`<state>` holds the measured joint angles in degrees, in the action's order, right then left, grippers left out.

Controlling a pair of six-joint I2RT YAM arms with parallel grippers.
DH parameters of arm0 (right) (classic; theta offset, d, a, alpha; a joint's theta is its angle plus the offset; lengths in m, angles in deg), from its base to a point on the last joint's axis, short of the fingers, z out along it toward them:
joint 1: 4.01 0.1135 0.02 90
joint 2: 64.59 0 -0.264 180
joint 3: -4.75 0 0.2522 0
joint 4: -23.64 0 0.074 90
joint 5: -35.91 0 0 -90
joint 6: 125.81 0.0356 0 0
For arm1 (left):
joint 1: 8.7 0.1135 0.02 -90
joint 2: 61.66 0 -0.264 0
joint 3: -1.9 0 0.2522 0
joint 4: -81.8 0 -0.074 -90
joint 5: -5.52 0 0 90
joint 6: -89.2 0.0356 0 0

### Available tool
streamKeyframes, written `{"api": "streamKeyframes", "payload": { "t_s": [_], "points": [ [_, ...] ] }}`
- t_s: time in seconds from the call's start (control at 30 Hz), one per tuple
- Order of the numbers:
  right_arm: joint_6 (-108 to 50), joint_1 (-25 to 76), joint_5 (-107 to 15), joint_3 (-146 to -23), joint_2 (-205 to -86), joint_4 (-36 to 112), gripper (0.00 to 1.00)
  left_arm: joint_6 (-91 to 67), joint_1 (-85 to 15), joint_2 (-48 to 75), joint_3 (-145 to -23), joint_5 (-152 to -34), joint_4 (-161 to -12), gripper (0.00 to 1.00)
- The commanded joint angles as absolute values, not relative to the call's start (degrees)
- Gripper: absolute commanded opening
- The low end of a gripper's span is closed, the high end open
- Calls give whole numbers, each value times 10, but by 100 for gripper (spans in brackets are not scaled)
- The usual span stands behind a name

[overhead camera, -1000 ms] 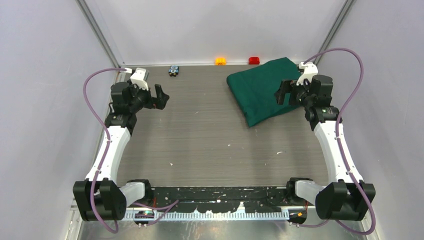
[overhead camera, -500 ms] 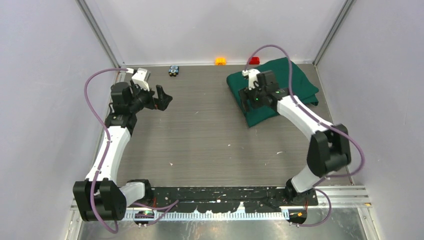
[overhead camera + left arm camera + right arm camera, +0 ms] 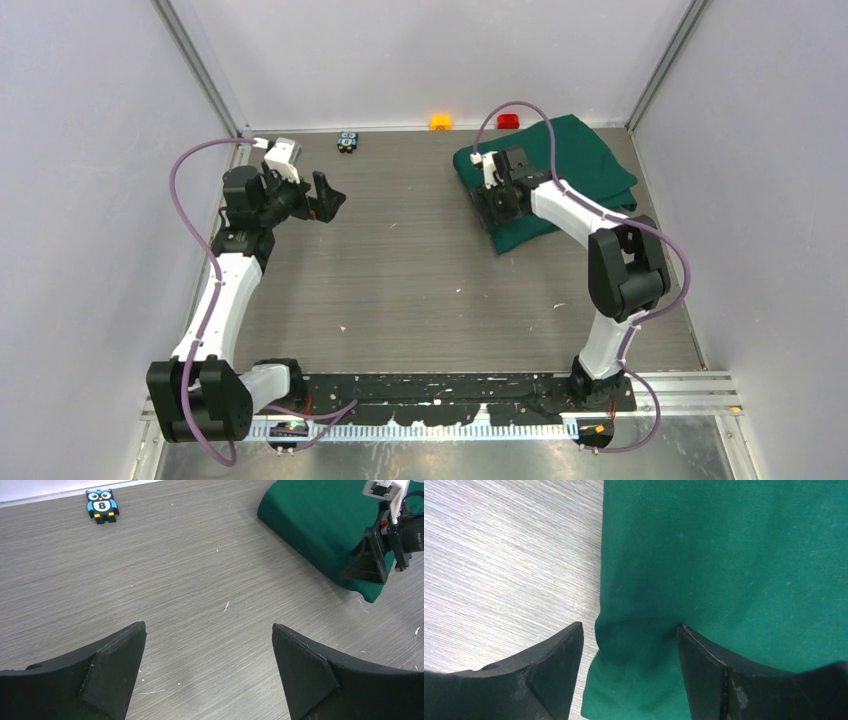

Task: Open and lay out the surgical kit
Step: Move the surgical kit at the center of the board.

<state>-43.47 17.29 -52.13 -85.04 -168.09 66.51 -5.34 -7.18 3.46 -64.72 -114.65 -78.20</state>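
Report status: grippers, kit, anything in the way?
Left gripper open, hovering over table. Right gripper open, straddling edge of green wrap, unopened. Owl block far off, no obstruction.

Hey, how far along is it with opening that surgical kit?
Nothing looks done yet: the green cloth wrap lies folded shut at the far right of the table, contents hidden. In hand: the right tool is open, straddling the wrap's edge, not closed on it. The left tool hangs open over bare table. Left: grip a flap, unfold the wrap, lay out whatever is inside.
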Motion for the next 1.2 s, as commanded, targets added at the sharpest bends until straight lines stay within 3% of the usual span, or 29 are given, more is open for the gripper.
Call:
{"api": "streamKeyframes", "payload": {
  "t_s": [0.0,0.33,0.7,0.87,1.0,1.17],
  "points": [
    [-412,197,-518,-882,-1708,675,70,-62,-71,28,-643,-1161,-813,100],
    [-303,247,-485,-996,-1827,703,36,-60,-71,21,-641,-1149,-818,100],
    [-230,339,-480,-1182,-1927,731,29,-47,-71,26,-644,-1130,-808,100],
    [-177,351,-486,-1229,-1958,732,35,-46,-71,31,-644,-1128,-810,100],
    [-154,351,-482,-1242,-1944,731,50,-53,-71,38,-645,-1128,-818,100],
    [-188,343,-518,-1186,-1846,707,64,-41,-81,57,-657,-1126,-828,100]
  ]
}}
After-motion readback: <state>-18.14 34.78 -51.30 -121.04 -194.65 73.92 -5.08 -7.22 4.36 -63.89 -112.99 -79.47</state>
